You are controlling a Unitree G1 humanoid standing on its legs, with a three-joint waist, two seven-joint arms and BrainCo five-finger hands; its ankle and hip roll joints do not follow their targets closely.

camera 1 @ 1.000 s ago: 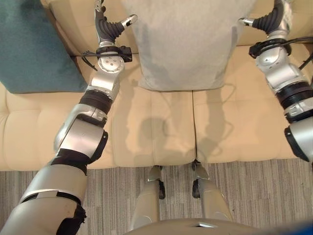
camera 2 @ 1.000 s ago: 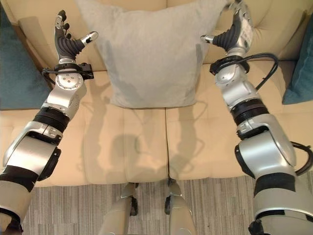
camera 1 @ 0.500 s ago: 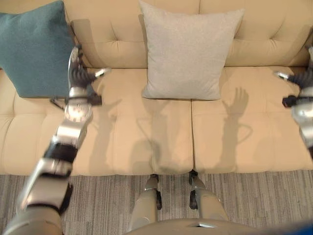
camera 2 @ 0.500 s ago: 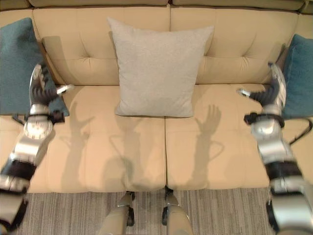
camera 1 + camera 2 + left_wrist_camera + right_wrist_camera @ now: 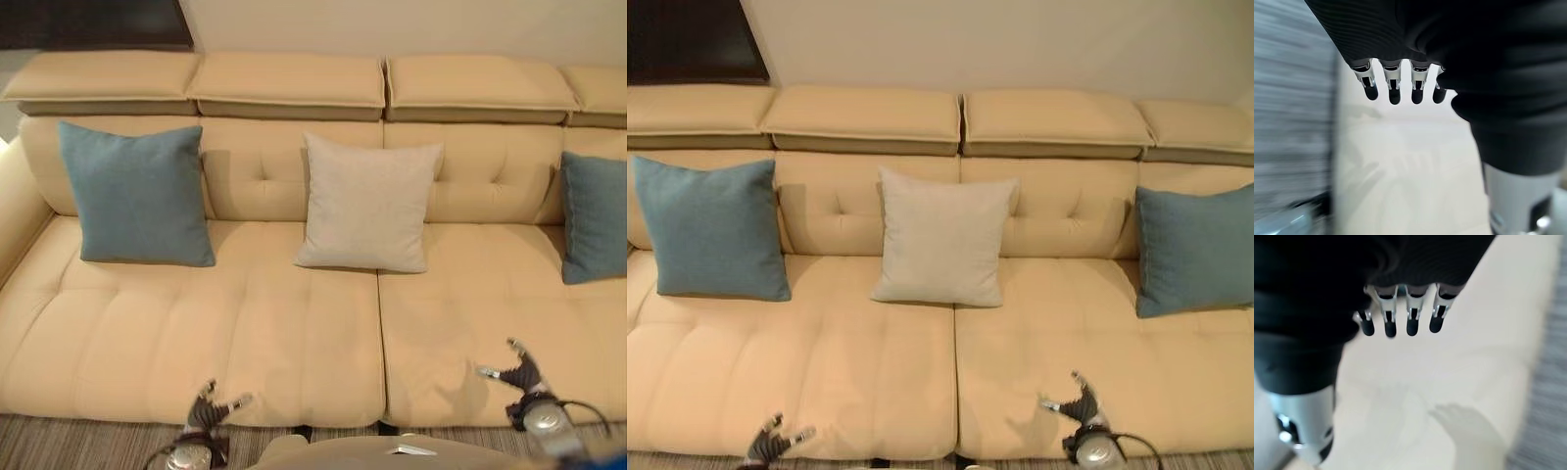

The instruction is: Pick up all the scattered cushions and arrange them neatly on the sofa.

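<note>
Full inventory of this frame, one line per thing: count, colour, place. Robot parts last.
Sofa: 1, cream-beige, tufted back with headrest pads along the top, spans the whole view.
Blue cushions: 2, teal-blue, upright against the backrest, one at the robot's left end, one at the right end.
Grey cushion: 1, light grey, upright against the backrest at the middle, above the seam between the seat pads.
Carpet: 1, grey striped, strip along the sofa's front edge.
Wall: 1, pale, behind the sofa; a dark panel at its upper left.
Left hand: 1, silver with dark tips, open, empty, low over the seat's front edge.
Right hand: 1, same, open, empty, over the right seat pad.
</note>
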